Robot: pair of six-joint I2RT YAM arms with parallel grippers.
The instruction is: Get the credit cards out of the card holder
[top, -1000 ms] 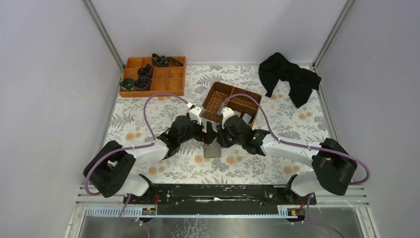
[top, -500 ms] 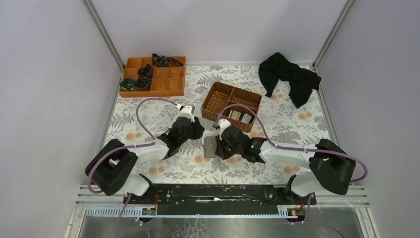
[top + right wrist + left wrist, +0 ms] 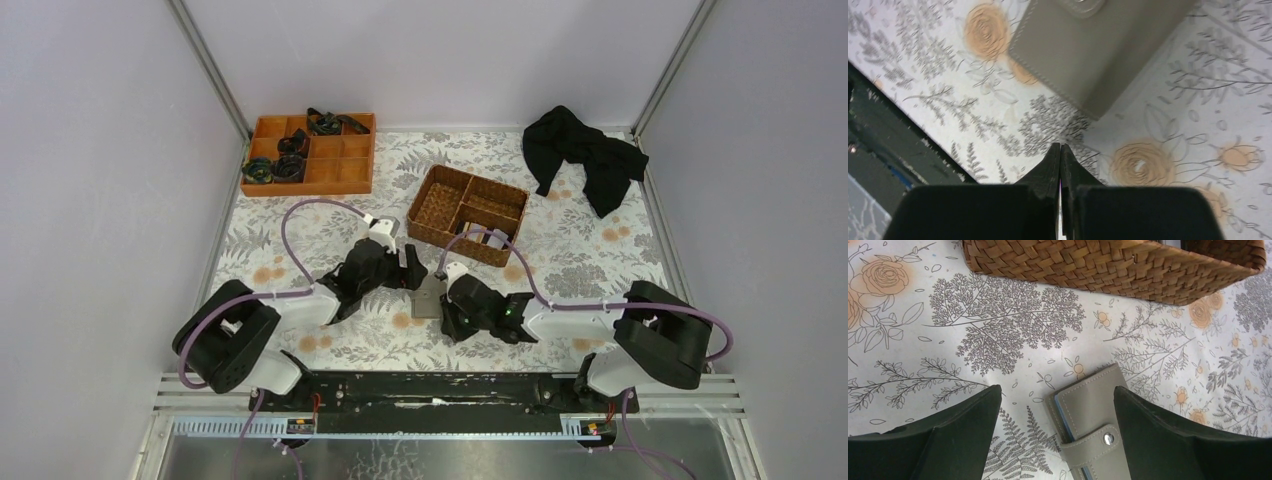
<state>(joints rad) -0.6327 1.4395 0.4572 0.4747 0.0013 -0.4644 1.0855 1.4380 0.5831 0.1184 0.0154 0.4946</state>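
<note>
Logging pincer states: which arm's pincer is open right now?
The left pincer: its fingers stand wide apart, the card holder showing between them. The right pincer is shut tight.

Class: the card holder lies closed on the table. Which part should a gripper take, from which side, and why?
Probably its two long stitched edges, pinched from above. The card holder lies flat, snap strap fastened, so only the thin sides offer purchase; the open left gripper looks wide enough.
</note>
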